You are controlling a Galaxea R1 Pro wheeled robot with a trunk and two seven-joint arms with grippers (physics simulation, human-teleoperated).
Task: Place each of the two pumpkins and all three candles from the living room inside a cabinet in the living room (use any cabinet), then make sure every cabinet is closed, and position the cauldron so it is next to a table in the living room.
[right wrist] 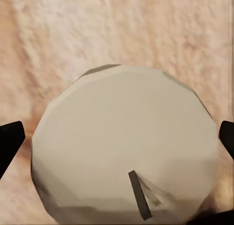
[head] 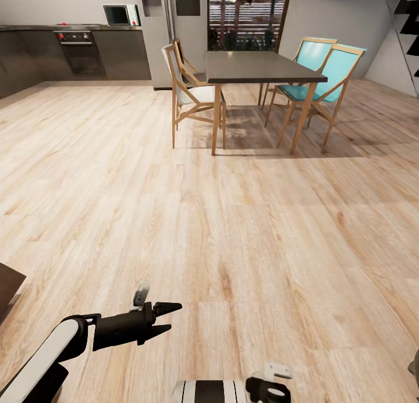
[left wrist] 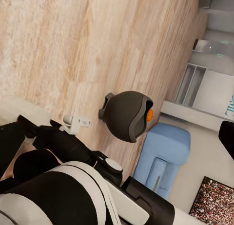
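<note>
The right gripper (right wrist: 117, 137) has its two dark fingertips (right wrist: 9, 142) standing at either side of a pale grey-white candle (right wrist: 124, 147), wick end toward the camera; they look closed against it, so I judge the candle is held, with pale wood floor behind it. In the head view the left gripper (head: 169, 317) reaches forward low over the floor (head: 233, 228) with its two black fingers a little apart and nothing between them. From the left wrist, the dark rounded cauldron with an orange pumpkin in it sits over the planks, with a blue armchair (left wrist: 163, 154) and a speckled rug (left wrist: 214, 203) further off.

Outward, the head camera faces a dining table (head: 262, 67) with wooden chairs (head: 192, 95), two of them teal, and a kitchen counter with oven (head: 78, 51) behind. A dark-brown corner (head: 9, 284) juts in at the lower left; whether it is the cabinet I cannot tell.

By my reading, one candle is in transit and not yet stored. No second pumpkin or low grey table appear here, so their status is unknown
</note>
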